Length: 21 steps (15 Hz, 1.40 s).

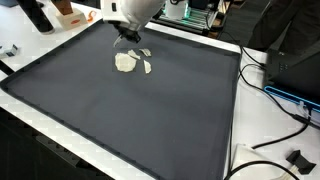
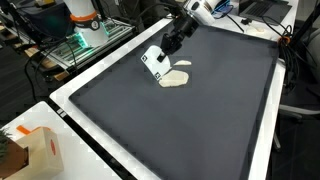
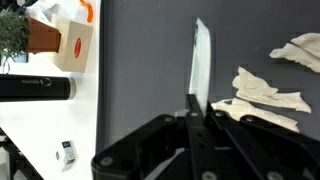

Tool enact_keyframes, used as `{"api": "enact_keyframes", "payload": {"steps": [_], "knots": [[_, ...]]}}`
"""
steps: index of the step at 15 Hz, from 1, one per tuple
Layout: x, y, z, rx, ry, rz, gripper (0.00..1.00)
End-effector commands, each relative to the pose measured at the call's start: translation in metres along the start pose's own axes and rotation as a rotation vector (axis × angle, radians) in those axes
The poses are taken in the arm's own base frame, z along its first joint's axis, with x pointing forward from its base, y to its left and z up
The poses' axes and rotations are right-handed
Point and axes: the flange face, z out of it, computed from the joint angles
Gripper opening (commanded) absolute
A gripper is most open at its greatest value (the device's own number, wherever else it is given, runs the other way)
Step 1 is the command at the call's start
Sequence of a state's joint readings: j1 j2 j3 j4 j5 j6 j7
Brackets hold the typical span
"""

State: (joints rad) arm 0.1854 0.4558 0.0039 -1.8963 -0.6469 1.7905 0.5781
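My gripper [image 3: 200, 100] is shut on a thin white flat piece [image 3: 200, 55], seen edge-on in the wrist view and sticking out past the fingertips. In an exterior view the white flat piece [image 2: 153, 62] shows black dots on its face and hangs tilted just above the dark mat [image 2: 190, 120], with the gripper [image 2: 170, 45] above it. Right beside it lie cream cloth scraps [image 2: 177, 78]. The wrist view shows the scraps [image 3: 265, 90] to the right of the fingers, with another scrap [image 3: 300, 50] farther off. The gripper [image 1: 128, 38] stands over the scraps [image 1: 125, 62] near the mat's far edge.
Off the mat on the white table stand an orange-and-white box [image 3: 75, 45], a small plant [image 3: 12, 35] and a black cylinder [image 3: 35, 88]. Cables [image 1: 270, 85] run along one side of the mat. A cardboard box [image 2: 35, 150] sits at a table corner.
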Motion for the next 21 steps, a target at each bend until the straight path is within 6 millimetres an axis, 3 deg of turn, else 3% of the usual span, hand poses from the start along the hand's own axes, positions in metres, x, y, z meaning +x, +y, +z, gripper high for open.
{"api": "enact_keyframes", "payload": {"steps": [1,10,21], "knots": [[-0.001,0.000,-0.008,0.026,0.059,-0.104,0.01],[-0.007,0.022,-0.043,0.138,0.202,-0.248,0.01],[-0.038,0.052,-0.077,0.391,0.350,-0.426,0.01]]}}
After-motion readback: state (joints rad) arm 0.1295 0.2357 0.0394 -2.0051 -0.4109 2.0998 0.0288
